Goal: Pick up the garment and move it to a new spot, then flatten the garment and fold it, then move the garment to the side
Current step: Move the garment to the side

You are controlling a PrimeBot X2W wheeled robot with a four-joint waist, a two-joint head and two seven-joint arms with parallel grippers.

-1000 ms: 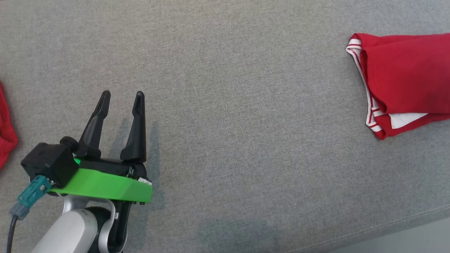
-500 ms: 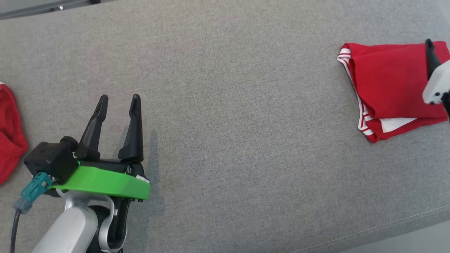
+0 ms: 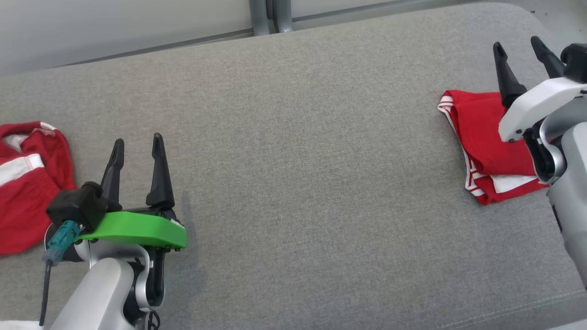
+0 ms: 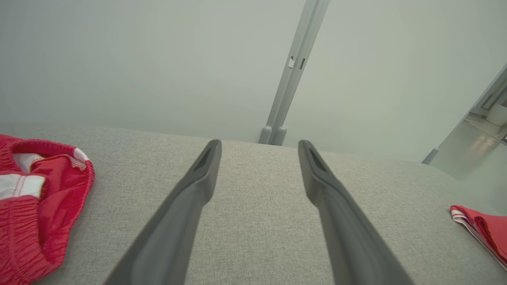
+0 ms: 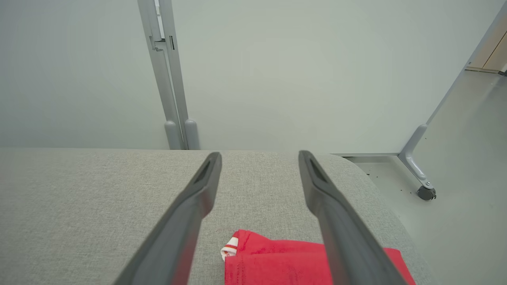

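Note:
A folded red garment (image 3: 479, 137) with white striped trim lies flat near the right end of the grey padded surface (image 3: 312, 174). Above its right part hovers my right gripper (image 3: 517, 44), open and holding nothing, with the pale wrist covering some of the cloth. The right wrist view shows the garment (image 5: 277, 257) low between the spread fingers of that gripper (image 5: 258, 154). My left gripper (image 3: 137, 140) stands open and empty over bare surface at the lower left. In the left wrist view the gripper (image 4: 258, 143) points at the back edge, the folded garment (image 4: 483, 229) far right.
A second red garment (image 3: 27, 183), crumpled, with white patches, lies at the left edge and appears in the left wrist view (image 4: 39, 213). A pale wall with a grey post (image 3: 268, 16) runs behind. Past the surface's rounded right end is floor and a castor leg (image 5: 425, 192).
The head camera has tilted up, bringing the wall and the left garment into view. The right gripper has come in from the right and now stands open above the folded garment.

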